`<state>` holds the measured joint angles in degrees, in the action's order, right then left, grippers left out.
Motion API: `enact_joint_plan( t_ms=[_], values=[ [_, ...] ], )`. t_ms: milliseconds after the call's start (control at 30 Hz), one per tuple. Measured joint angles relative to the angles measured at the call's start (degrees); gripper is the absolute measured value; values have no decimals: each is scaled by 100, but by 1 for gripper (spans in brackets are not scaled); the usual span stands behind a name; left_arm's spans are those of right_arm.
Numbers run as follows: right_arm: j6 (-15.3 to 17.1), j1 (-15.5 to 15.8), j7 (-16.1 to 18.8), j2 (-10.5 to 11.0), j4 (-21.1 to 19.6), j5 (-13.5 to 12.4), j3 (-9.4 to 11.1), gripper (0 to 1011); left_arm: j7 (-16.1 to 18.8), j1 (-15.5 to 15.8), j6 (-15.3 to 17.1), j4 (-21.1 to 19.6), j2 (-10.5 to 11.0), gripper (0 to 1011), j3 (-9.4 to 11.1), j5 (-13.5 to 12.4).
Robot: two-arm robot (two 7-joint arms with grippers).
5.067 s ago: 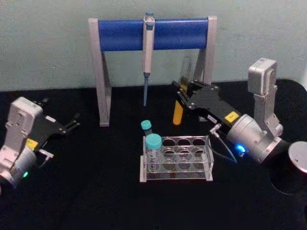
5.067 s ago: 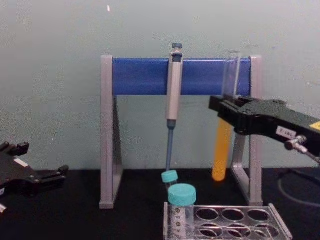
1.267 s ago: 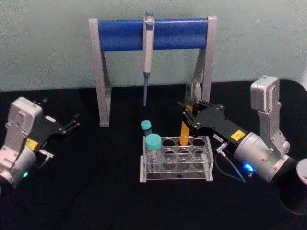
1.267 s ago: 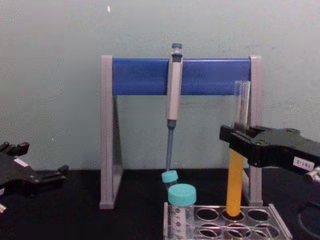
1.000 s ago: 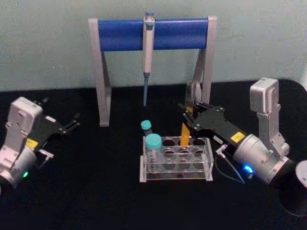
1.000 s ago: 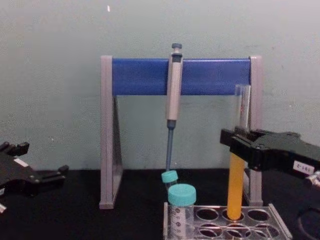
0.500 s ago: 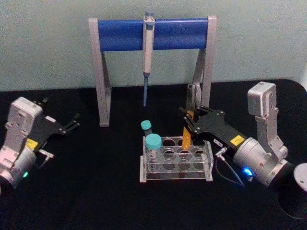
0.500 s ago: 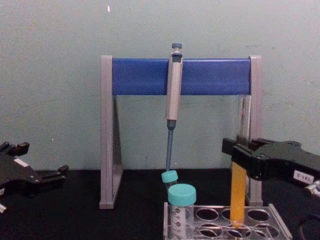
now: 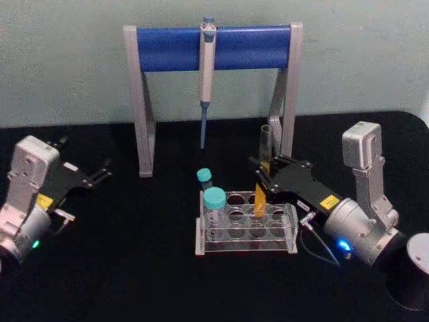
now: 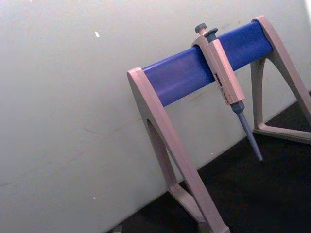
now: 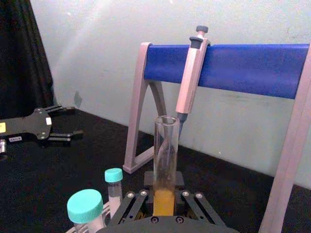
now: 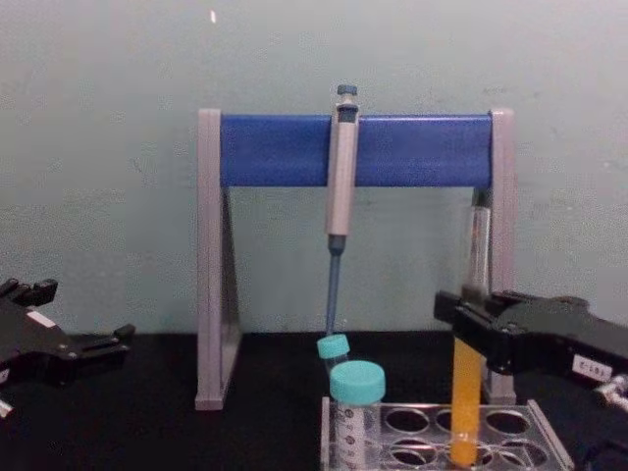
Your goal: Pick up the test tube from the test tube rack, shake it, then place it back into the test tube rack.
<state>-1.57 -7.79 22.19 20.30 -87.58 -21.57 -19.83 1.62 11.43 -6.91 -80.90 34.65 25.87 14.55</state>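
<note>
The right hand (image 9: 267,176) pinches the test tube (image 9: 264,149), part-sunk in the test tube rack (image 9: 247,240); keep it upright, lower until seated, then release.

We see the low clear plastic test tube rack (image 9: 247,224) in front of the tall grey stand with its blue crossbar (image 9: 214,47). The slim glass test tube (image 9: 262,176) stands in a back-row hole, right of two teal-capped vials (image 9: 214,209). A grey pipette (image 9: 206,74) hangs on the crossbar.

Both arms are silver-grey with black end effectors (image 9: 267,176) bearing yellow labels; the right one has a blue light and thin cable.
</note>
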Motion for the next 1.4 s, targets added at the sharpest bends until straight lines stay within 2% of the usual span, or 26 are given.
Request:
enact_joint_plan(
  t_ms=[867, 1400],
  values=[
    [-111, -60, 91, -98, 397, 47, -34, 226, 0, 0, 0, 0, 0, 1001, 0, 0],
    [-104, -80, 107, -132, 486, 71, -68, 226, 0, 0, 0, 0, 0, 1001, 0, 0]
  ],
)
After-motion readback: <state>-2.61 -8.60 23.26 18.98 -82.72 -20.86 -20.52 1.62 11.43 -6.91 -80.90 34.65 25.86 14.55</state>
